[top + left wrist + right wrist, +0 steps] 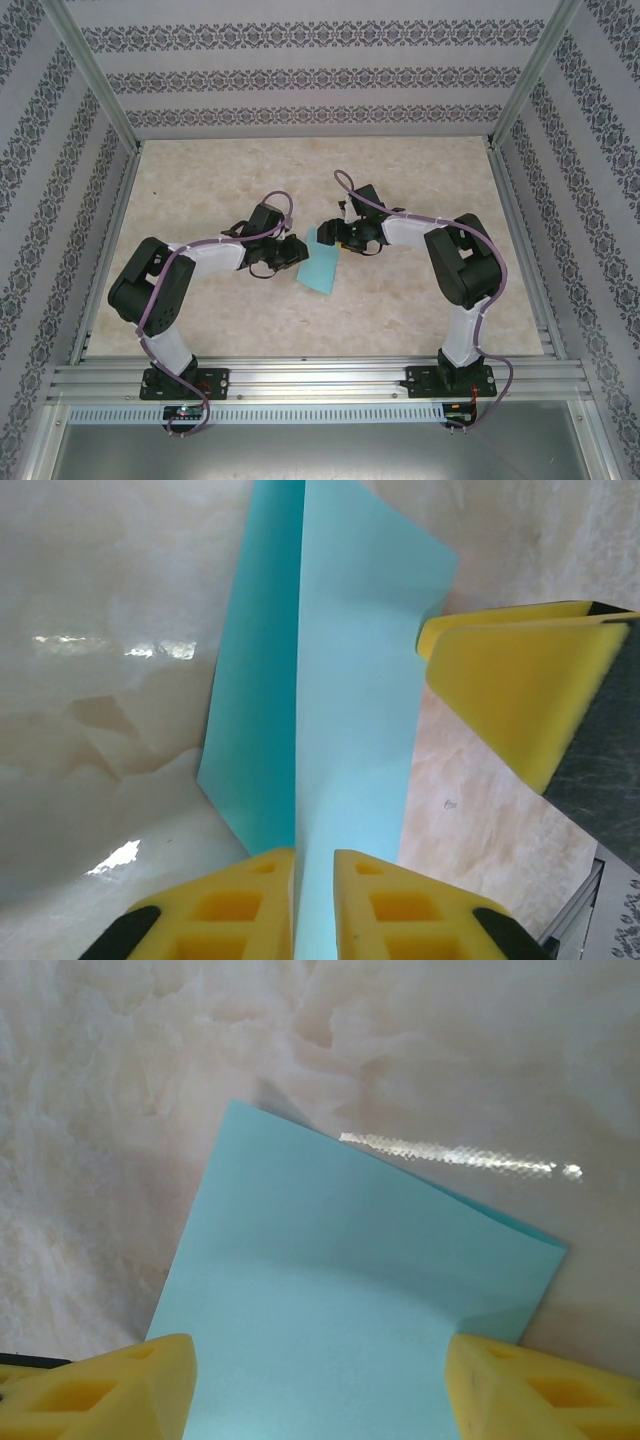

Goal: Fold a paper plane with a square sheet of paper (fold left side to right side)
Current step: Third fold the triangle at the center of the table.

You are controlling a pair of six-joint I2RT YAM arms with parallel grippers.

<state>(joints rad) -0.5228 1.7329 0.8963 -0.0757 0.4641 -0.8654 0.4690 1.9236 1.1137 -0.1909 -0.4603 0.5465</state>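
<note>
A pale marbled worktop shows glossy patches of glare. Walls papered in grey ornamental stripes close it on three sides. Ribbed aluminium rails run along its near edge.

Creased turquoise sheet of paper, near edge between the left gripper's close-set yellow fingers

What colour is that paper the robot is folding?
The paper is turquoise, seen best in the left wrist view.
</note>
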